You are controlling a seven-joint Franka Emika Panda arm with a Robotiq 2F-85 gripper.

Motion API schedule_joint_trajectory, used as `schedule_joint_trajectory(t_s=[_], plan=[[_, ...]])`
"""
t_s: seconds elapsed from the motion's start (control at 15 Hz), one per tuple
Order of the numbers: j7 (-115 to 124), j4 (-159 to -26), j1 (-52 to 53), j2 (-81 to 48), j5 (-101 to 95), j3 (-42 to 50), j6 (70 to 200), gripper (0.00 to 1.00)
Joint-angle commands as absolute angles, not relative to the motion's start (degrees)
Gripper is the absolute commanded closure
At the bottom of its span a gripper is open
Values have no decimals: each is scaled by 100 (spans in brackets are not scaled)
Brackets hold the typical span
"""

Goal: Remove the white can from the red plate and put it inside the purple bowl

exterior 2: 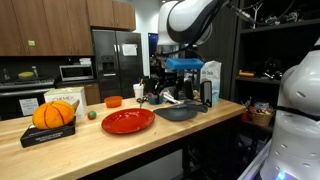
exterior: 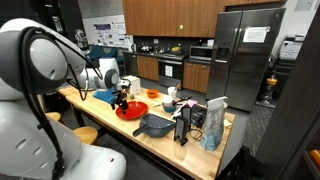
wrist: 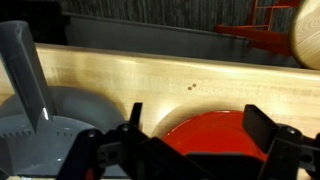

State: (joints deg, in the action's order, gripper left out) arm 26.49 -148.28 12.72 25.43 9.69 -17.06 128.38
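The red plate (exterior: 131,111) lies on the wooden counter, and it looks bare in an exterior view (exterior 2: 127,121). In the wrist view my gripper (wrist: 198,120) is open and empty, its two black fingers spread wide just above the plate (wrist: 205,140). In an exterior view the gripper (exterior: 121,99) hangs over the plate's left edge. A small dark bowl (exterior: 169,104) stands beyond the pan with a small white thing (exterior: 172,93) at it. They are too small to tell whether they are the purple bowl and the white can.
A dark grey pan (exterior: 153,125) sits beside the plate and shows in the wrist view (wrist: 45,120). An orange bowl (exterior: 153,94), a pumpkin on a box (exterior 2: 54,114), a bag (exterior: 213,122) and clutter stand on the counter (exterior 2: 150,140).
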Motion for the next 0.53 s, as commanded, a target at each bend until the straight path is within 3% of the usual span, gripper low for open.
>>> schedule_joint_trajectory(t_s=[0.0,0.47], plan=[[2571,-15084,1235,2901,1084,-1610,12852,0],[2140,-14984,1017,2817,929,-1368,12891,0]])
